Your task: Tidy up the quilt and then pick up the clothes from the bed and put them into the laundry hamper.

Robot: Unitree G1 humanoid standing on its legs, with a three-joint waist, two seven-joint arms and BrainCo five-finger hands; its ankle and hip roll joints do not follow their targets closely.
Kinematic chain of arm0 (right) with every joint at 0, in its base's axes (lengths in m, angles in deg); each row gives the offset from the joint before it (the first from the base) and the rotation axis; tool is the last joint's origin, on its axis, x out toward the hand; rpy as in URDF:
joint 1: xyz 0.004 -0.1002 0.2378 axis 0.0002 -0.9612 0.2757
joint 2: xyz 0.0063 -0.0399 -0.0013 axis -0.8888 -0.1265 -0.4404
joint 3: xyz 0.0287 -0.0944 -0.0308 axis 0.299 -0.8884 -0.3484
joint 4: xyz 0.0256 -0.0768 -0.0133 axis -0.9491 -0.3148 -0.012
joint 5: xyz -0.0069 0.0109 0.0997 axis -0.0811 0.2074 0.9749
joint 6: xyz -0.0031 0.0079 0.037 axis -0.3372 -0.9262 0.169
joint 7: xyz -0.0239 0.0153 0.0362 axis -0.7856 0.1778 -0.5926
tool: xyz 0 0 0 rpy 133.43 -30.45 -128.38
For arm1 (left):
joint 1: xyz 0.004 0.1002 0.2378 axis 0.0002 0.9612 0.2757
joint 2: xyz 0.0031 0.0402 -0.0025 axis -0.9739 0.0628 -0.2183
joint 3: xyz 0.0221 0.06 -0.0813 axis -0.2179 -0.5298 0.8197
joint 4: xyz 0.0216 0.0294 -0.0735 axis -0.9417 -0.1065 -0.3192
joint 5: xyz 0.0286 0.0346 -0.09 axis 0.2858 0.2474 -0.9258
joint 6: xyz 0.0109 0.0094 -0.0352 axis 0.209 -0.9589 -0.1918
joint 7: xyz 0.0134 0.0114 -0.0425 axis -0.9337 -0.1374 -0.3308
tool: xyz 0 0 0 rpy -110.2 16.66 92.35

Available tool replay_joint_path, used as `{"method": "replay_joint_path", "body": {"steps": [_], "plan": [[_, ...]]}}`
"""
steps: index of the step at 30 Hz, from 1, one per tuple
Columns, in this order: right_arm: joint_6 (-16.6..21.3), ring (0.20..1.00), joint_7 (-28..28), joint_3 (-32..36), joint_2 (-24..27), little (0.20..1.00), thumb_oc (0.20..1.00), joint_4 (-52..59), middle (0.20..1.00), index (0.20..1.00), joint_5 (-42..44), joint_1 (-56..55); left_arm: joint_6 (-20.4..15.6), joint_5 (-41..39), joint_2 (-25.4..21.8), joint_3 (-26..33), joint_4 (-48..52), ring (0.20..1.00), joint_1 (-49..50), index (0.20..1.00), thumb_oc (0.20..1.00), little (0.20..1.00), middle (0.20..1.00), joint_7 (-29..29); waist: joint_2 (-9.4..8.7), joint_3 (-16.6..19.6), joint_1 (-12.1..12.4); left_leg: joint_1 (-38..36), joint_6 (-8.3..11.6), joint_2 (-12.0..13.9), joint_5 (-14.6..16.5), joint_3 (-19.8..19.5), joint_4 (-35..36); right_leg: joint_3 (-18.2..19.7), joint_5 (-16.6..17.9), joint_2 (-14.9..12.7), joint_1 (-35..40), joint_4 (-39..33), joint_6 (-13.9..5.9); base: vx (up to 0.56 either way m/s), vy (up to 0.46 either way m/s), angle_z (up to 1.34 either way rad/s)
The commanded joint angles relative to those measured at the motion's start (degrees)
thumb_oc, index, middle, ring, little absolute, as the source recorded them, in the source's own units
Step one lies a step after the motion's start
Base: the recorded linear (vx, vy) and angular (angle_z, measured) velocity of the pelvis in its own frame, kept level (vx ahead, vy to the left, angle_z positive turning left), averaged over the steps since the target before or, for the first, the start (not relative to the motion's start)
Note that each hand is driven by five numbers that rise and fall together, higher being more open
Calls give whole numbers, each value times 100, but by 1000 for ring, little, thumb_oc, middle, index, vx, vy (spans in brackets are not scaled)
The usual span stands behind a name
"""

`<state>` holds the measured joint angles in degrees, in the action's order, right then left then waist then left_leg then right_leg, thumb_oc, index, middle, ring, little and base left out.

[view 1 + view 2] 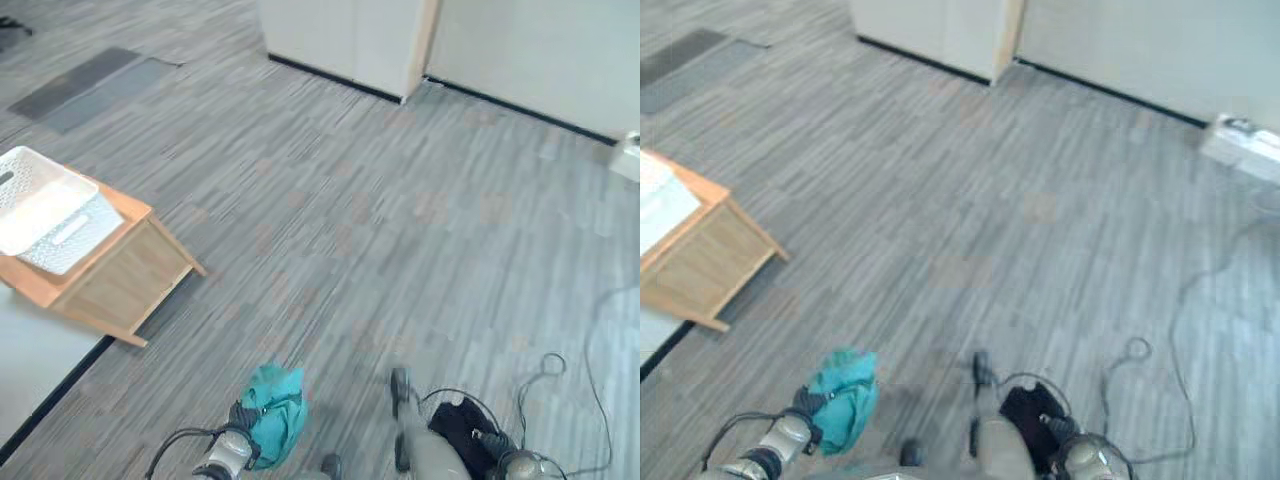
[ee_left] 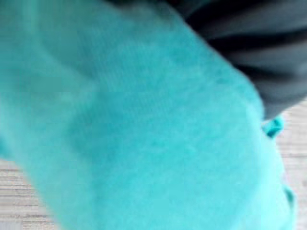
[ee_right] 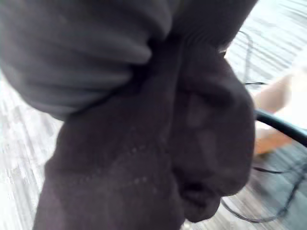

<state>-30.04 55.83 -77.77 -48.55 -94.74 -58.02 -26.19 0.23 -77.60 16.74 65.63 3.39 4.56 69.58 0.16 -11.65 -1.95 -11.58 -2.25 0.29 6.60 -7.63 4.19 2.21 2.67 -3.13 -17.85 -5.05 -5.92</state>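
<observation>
A bunched teal garment (image 1: 276, 410) hangs off the floor from my left hand (image 1: 243, 417) at the bottom of the left eye view. The cloth (image 2: 144, 134) covers that hand's fingers beside its dark cover (image 2: 249, 57). My right hand (image 1: 497, 440), low at the bottom right, is shut on a black garment (image 1: 458, 425). That dark cloth (image 3: 144, 158) hangs from under the ribbed cover (image 3: 72, 48). The white slatted laundry hamper (image 1: 40, 205) stands on a low wooden table (image 1: 130, 270) at the far left, well away from both hands.
A white wall with a dark baseboard stands at the lower left, beside the table. Grey striped carpet (image 1: 380, 220) stretches ahead. White cabinets (image 1: 350, 40) line the far side. A white box (image 1: 628, 155) sits far right, a dark mat (image 1: 90, 85) far left.
</observation>
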Motion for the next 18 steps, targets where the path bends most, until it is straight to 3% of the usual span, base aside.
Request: {"method": "replay_joint_path", "body": {"steps": [1, 2, 3, 4, 6, 7, 9, 10, 12, 13, 15, 16, 17, 18], "plan": [[-8, 200, 126, 127, 199, 200, 200, 8, 200, 200, -3, 172, -126, 288, 39, 0, -163, 200, 32, 200, 200, 200, 200, 28, -154, 45, -49, -383, 366, -39, -45, 483, -558, -49, 615, -318, 693, 458, -513, 960, -449, 117], [32, 200, 166, 48, 229, 200, 200, 2, 200, 200, 74, 215, -110, 120, 90, 87, -184, 200, 86, 200, 200, 200, 200, 50, -197, -65, 19, 354, 509, 105, -695, 620, -2586, -145, 579, -247, 1016, 524, -248, 488, -334, 66], [32, 200, 166, 48, 225, 200, 200, 1, 200, 200, 74, 217, -110, 120, 86, 88, -184, 200, 84, 200, 200, 200, 200, 50, -214, -47, 8, 386, 507, 88, -708, 611, -2591, -148, 586, -265, 992, 523, -250, 388, -394, 80], [32, 200, 110, 4, 265, 200, 200, 47, 200, 200, 129, 264, -95, 37, 115, 104, -156, 200, 94, 200, 200, 200, 200, 57, -317, -191, 113, 1126, 495, 101, -1031, 553, -3896, -324, 511, -323, 1172, 539, -47, 212, -279, 75], [56, 200, 52, 22, 331, 200, 200, 117, 200, 200, 207, 336, -76, -67, 99, 134, -113, 200, 109, 200, 200, 200, 200, 179, -426, -366, 327, 1914, 349, 111, -993, 867, -4918, -589, 270, -324, 1630, 418, 172, 456, -362, 66], [41, 200, 96, -21, 362, 200, 200, 102, 200, 200, 200, 432, -78, -56, 110, 138, -117, 200, 139, 200, 200, 200, 200, 195, -452, -384, 564, 2510, 371, -50, -799, 1292, -4923, -706, 55, -316, 2101, 248, 192, 454, -217, 36], [52, 200, 119, -37, 376, 200, 200, 117, 200, 200, 179, 446, -87, -40, 122, 162, -127, 200, 173, 200, 200, 200, 200, 188, -475, -339, 652, 2701, 378, -140, -768, 1494, -4635, -794, -20, -361, 2296, 153, 157, 425, -80, 40], [74, 200, 117, -34, 384, 200, 200, 123, 200, 200, 173, 415, -101, -25, 127, 186, -132, 200, 208, 200, 200, 200, 200, 197, -446, -291, 702, 2682, 362, -99, -769, 1770, -3993, -890, -105, -366, 2428, 111, 126, 589, -14, 38], [108, 200, 135, -22, 413, 200, 200, 61, 200, 200, 143, 368, -99, 72, 166, 229, -171, 200, 363, 200, 200, 200, 200, 148, -394, -141, 807, 2593, 336, 215, -747, 2548, -2548, -1201, -389, -369, 2802, 20, 24, 753, 86, 42], [106, 200, 129, 23, 439, 200, 200, -29, 200, 200, 134, 365, -34, 163, 203, 280, -271, 200, 505, 200, 200, 200, 200, 79, -328, 15, 825, 2444, 524, 512, -1009, 3383, -1257, -1572, -708, -286, 3199, 12, -90, 689, 120, 81], [107, 200, 128, 23, 441, 200, 200, -30, 200, 200, 132, 351, -26, 167, 206, 275, -263, 200, 521, 200, 200, 200, 200, 76, -348, 12, 816, 2360, 526, 443, -1058, 3385, -1121, -1585, -729, -318, 3229, 15, -104, 478, 96, 117], [70, 200, 179, 83, 409, 200, 200, -138, 200, 200, 73, 335, 101, 305, 219, 363, -404, 200, 698, 200, 200, 200, 200, -11, -335, 197, 808, 2151, 463, 618, -1209, 3945, -517, -1934, -858, -245, 3404, 278, -195, 442, 105, 98], [70, 200, 179, 83, 409, 200, 200, -138, 200, 200, 73, 335, 101, 305, 219, 363, -404, 200, 698, 200, 200, 200, 200, -11, -335, 197, 808, 2151, 463, 618, -1209, 3945, -517, -1934, -858, -245, 3404, 278, -195, 789, 220, 76], [88, 200, 194, 105, 333, 200, 200, -243, 200, 200, 13, 267, 128, 344, 186, 386, -507, 200, 763, 200, 200, 200, 200, -57, -414, 309, 822, 1972, 223, 285, -1127, 3786, -416, -2037, -597, -342, 3305, 1008, -327, 352, 127, 56]]}}
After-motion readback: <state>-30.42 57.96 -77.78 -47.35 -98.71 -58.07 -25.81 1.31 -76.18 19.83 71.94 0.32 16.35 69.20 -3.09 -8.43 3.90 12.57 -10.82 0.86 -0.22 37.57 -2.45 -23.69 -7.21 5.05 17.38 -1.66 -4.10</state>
